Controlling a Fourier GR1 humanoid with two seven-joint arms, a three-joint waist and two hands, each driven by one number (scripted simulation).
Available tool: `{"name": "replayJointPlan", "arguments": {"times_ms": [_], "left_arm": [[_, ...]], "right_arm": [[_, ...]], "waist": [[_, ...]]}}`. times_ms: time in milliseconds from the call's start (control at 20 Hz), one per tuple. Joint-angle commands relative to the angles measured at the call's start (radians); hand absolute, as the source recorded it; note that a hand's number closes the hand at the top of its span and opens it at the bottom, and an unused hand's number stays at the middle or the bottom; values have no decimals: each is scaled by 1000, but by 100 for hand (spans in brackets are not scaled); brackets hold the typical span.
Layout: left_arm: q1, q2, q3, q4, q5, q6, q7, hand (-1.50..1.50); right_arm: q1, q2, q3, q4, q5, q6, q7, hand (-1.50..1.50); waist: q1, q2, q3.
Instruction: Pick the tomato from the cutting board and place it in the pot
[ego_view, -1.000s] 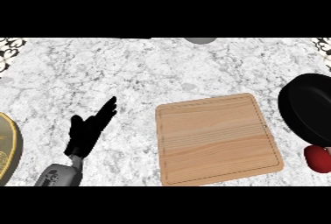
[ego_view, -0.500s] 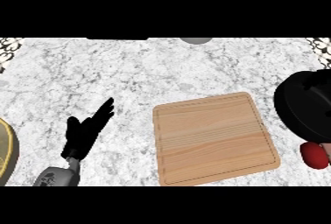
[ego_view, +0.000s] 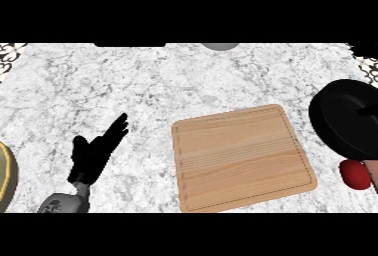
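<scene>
Now I am seeing my left hand (ego_view: 96, 154) resting at the left with its fingers straight and apart, then the wooden cutting board (ego_view: 240, 157) sitting bare in the middle, then the red tomato (ego_view: 355, 175) lying off the board, just below the black pot (ego_view: 347, 124).

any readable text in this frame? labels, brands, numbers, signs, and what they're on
None: no words, numbers, brands or signs show in the head view.
Cutting board: bare wood grain with a groove near its edge, no print.
Pot: plain black, no marking.
Tomato: plain red, beside the board.
Counter: marble veining only.
Left hand: plain black, open, no lettering.
</scene>
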Motion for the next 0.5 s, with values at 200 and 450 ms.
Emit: {"name": "replayJointPlan", "arguments": {"times_ms": [200,450], "left_arm": [[-6,3,-6,-29,-14,-1,33,0],[3,-31,-37,-46,-25,5,54,0]], "right_arm": [[-97,-95,-256,216,-216,93,94,-150],[-188,-172,-331,360,-262,162,124,-150]], "waist": [[18,8,0],[40,15,1]]}}
